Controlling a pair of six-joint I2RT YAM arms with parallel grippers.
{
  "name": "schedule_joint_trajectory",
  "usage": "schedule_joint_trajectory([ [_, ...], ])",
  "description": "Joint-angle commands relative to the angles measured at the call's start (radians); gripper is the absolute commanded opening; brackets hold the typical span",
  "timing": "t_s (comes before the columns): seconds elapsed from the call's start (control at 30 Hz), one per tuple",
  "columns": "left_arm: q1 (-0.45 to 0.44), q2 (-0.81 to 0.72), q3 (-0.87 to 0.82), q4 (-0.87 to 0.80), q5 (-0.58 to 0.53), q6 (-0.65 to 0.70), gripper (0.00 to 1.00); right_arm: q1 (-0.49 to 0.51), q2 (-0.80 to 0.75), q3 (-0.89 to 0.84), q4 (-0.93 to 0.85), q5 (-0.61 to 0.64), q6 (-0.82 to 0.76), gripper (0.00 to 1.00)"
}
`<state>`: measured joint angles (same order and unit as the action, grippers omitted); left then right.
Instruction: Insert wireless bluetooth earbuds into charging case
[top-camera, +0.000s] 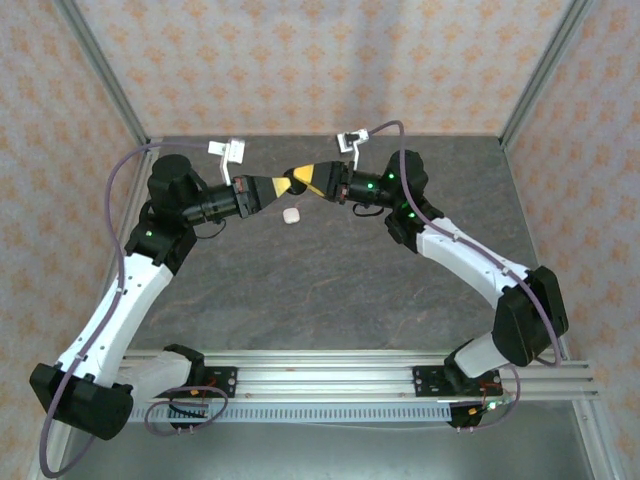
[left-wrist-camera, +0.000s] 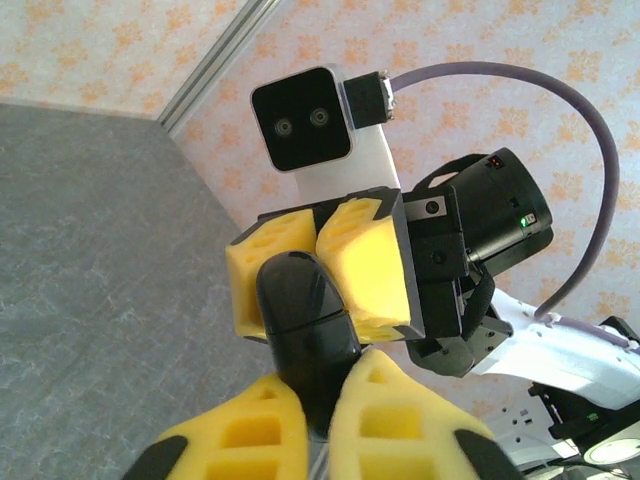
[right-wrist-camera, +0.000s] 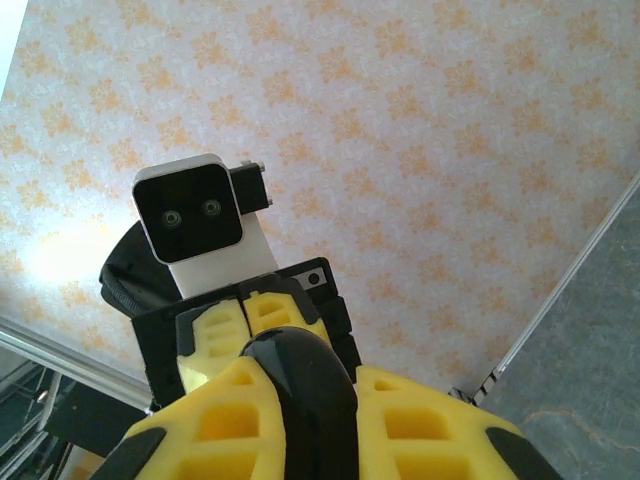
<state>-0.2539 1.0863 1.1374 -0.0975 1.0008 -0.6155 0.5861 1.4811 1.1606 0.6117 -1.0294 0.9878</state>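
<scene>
Charging case (top-camera: 291, 215) is lying near left gripper (top-camera: 288, 183) and right gripper (top-camera: 303, 178), both clamping one black oblong piece (left-wrist-camera: 305, 320), needing staggered releasing.

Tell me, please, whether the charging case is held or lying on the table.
Lying on the table: the charging case rests free, nothing gripping it.

we see the cell brightly and evenly lit from overhead; the dark grey, stone-patterned tabletop (top-camera: 330, 290) carries only faint, soft-edged shadows beneath the arms. in the left wrist view, pale streaks of glare run along a glossy black rounded object (left-wrist-camera: 300, 310), while the left gripper's (left-wrist-camera: 315, 420) yellow foam pads (left-wrist-camera: 240, 435), nearest the lens, go soft and out of focus. in the right wrist view, the orange-flowered wallpaper (right-wrist-camera: 420, 150) washes out to a hot white patch at left.
</scene>
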Motion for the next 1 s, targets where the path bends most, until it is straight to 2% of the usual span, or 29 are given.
schedule_joint_trajectory([
  [0.0,-0.012,-0.002,0.038,-0.113,-0.030,0.076,0.30,0.012,-0.011,0.010,0.106,0.004,-0.001,0.06],
  [0.07,-0.012,0.001,0.045,-0.129,-0.033,0.105,0.48,0.013,-0.026,-0.004,0.105,0.029,-0.020,0.04],
  [0.13,-0.012,0.004,0.052,-0.154,-0.047,0.115,0.62,0.012,-0.050,-0.020,0.083,0.065,-0.057,0.02],
  [0.2,-0.012,0.000,0.063,-0.195,-0.083,0.140,0.69,0.012,-0.089,-0.034,0.012,0.117,-0.137,0.02],
  [0.27,-0.012,-0.013,0.058,-0.200,-0.107,0.161,0.72,0.015,-0.143,-0.044,-0.092,0.187,-0.242,0.02],
  [0.37,-0.012,-0.050,0.014,-0.136,-0.125,0.172,0.73,0.025,-0.237,-0.065,-0.228,0.325,-0.393,0.02],
  [0.5,-0.044,-0.093,-0.066,0.024,-0.125,0.175,0.73,0.039,-0.332,-0.105,-0.251,0.440,-0.476,0.02],
  [0.63,-0.132,-0.089,-0.082,0.073,-0.216,0.197,0.75,0.060,-0.360,-0.112,-0.261,0.467,-0.514,0.02],
  [0.83,-0.166,-0.026,-0.059,0.272,-0.125,0.088,0.74,0.087,-0.362,-0.100,-0.283,0.465,-0.539,0.02],
  [0.97,-0.183,-0.004,-0.025,0.307,-0.088,0.092,0.74,0.090,-0.362,-0.084,-0.304,0.441,-0.552,0.02],
])
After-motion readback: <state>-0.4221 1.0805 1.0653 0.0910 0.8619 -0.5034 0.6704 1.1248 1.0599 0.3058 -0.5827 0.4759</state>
